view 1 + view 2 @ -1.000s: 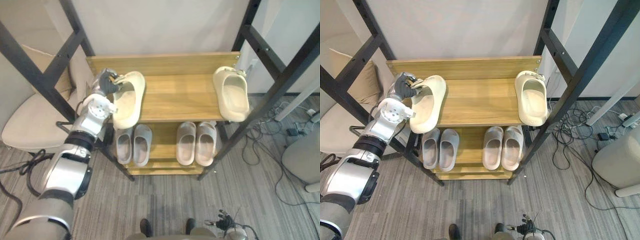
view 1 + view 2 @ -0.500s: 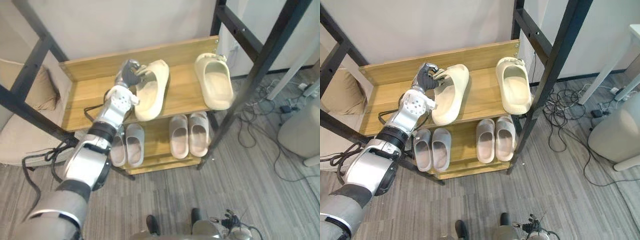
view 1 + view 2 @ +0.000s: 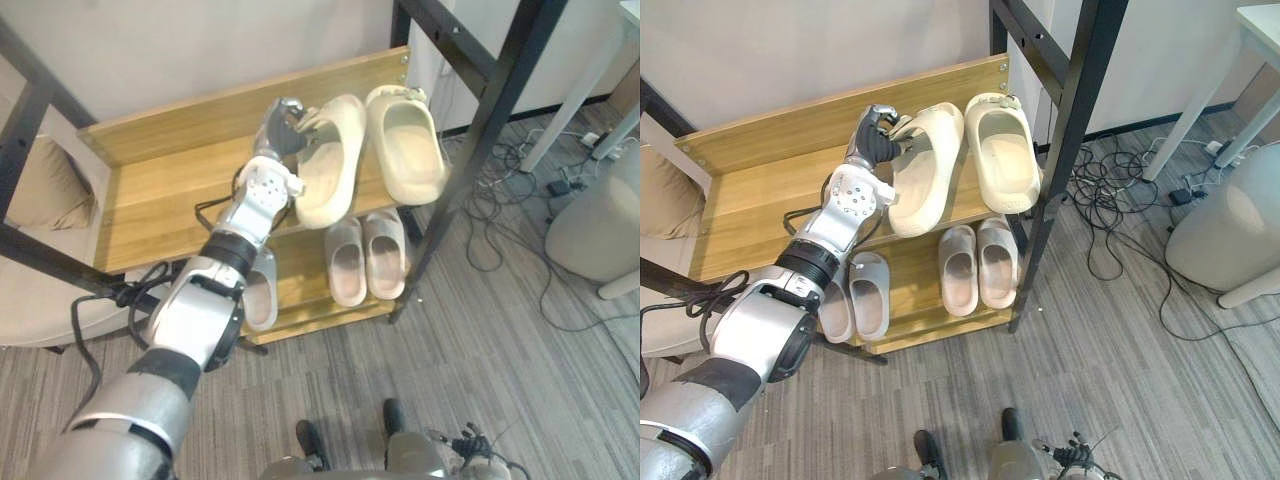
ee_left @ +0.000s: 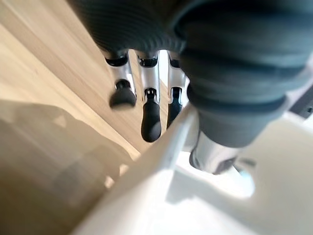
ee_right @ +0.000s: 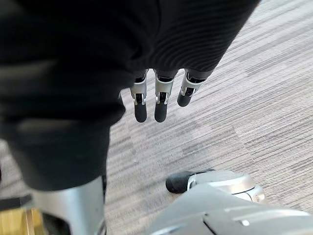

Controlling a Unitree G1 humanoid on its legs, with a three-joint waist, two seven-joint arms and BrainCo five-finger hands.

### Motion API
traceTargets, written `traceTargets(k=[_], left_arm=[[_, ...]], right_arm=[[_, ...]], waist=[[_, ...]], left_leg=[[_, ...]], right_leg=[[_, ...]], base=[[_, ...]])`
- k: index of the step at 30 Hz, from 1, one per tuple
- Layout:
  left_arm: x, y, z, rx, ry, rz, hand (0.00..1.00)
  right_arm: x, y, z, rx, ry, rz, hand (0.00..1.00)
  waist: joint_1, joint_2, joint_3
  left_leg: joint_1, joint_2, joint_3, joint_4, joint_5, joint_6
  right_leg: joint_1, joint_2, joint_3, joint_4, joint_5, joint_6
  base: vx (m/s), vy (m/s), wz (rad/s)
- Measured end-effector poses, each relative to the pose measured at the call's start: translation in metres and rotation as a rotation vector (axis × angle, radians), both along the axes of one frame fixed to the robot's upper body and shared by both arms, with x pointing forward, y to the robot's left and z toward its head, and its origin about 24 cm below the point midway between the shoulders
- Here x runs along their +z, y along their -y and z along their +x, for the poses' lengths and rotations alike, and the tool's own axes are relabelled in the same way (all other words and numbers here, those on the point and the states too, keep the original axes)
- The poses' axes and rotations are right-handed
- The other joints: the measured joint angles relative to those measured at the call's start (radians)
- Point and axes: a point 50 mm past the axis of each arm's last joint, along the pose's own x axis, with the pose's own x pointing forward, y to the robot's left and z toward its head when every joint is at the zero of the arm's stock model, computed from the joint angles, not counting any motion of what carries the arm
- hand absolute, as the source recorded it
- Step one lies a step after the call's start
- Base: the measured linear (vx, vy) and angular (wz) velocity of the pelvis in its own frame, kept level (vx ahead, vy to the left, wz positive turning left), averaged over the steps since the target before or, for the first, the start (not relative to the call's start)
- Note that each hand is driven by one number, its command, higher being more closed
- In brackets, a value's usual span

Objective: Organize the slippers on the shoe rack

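Slipper [image 3: 330,170] shifted right beside mate [image 3: 408,145], toes toward wall [image 3: 200,40]

The left hand [image 3: 283,118], with the cream slipper [image 3: 332,170] in its grip, has travelled rightward along the top shelf [image 3: 150,205]. A second ago the slipper lay at the shelf's left end, well apart from the second cream slipper [image 3: 407,150]. Half a second ago it was near the middle. Now it lies just beside that slipper in the upper centre of the frame, the two side by side; whether they touch cannot be told. The left arm [image 3: 225,250] has stretched farther across the frame. The camera has swung as well, so the rack [image 3: 240,95] now shows turned, its back edge rising toward the upper right
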Motion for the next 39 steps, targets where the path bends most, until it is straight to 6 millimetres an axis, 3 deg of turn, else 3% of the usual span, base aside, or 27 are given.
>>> traceTargets(k=[14, 31, 39], left_arm=[[0.001, 0.020, -0.002, -0.041, -0.010, -0.059, 0.00], [-0.017, 0.003, -0.002, -0.018, -0.071, -0.105, 0.00], [-0.006, 0.004, -0.028, -0.114, 0.090, -0.239, 0.00]], right_arm=[[0.002, 0.002, -0.002, -0.022, 0.021, 0.002, 0.00], [-0.001, -0.004, -0.001, 0.062, -0.011, 0.002, 0.00], [-0.002, -0.005, 0.001, 0.128, -0.031, -0.008, 0.00]], waist=[[0.022, -0.001, -0.001], [0.014, -0.019, -0.011], [0.011, -0.023, -0.012]], left_leg=[[-0.013, -0.006, -0.011, 0.000, 0.007, 0.010], [0.004, -0.018, -0.059, -0.006, 0.019, 0.016], [0.005, -0.019, -0.093, -0.006, 0.020, 0.015]], right_leg=[[-0.013, -0.012, -0.022, 0.023, -0.007, 0.008], [0.039, -0.013, -0.068, -0.013, 0.009, 0.004], [0.075, -0.011, -0.105, -0.046, 0.011, 0.003]], base=[[-0.03, -0.004, 0.03], [-0.04, -0.007, 0.07], [0.00, -0.013, 0.14]])
